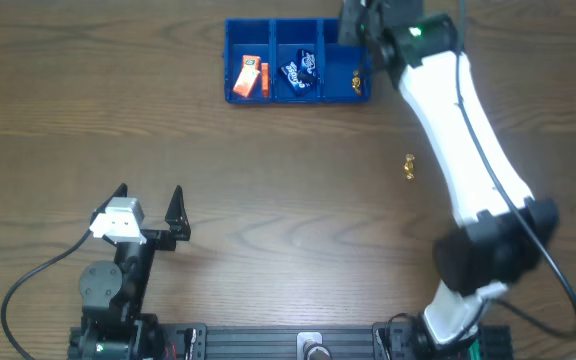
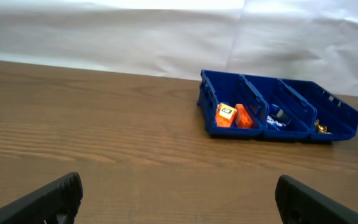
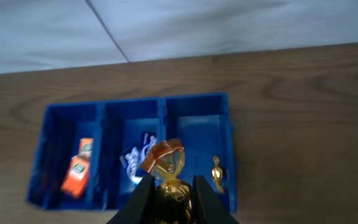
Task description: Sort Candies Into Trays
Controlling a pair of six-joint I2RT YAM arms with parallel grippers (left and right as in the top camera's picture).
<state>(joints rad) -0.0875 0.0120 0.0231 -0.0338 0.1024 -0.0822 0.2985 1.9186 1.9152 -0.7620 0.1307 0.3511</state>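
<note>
A blue three-compartment tray [image 1: 298,25] sits at the far middle of the table. Orange candies [image 1: 251,77] lie in its left compartment, dark blue wrapped ones [image 1: 301,72] in the middle, a gold one [image 1: 356,78] in the right. My right gripper [image 3: 171,190] is shut on a gold-wrapped candy [image 3: 166,163], held above the tray [image 3: 197,104] near the divider between the middle and right compartments. Another gold candy [image 1: 409,166] lies loose on the table, right of centre. My left gripper [image 1: 149,206] stands open and empty near the front left, far from the tray [image 2: 229,78].
The wooden table [image 1: 218,170] is bare between the left gripper and the tray. The right arm [image 1: 463,130] stretches diagonally across the right side. A white backdrop [image 2: 166,37] rises behind the table's far edge.
</note>
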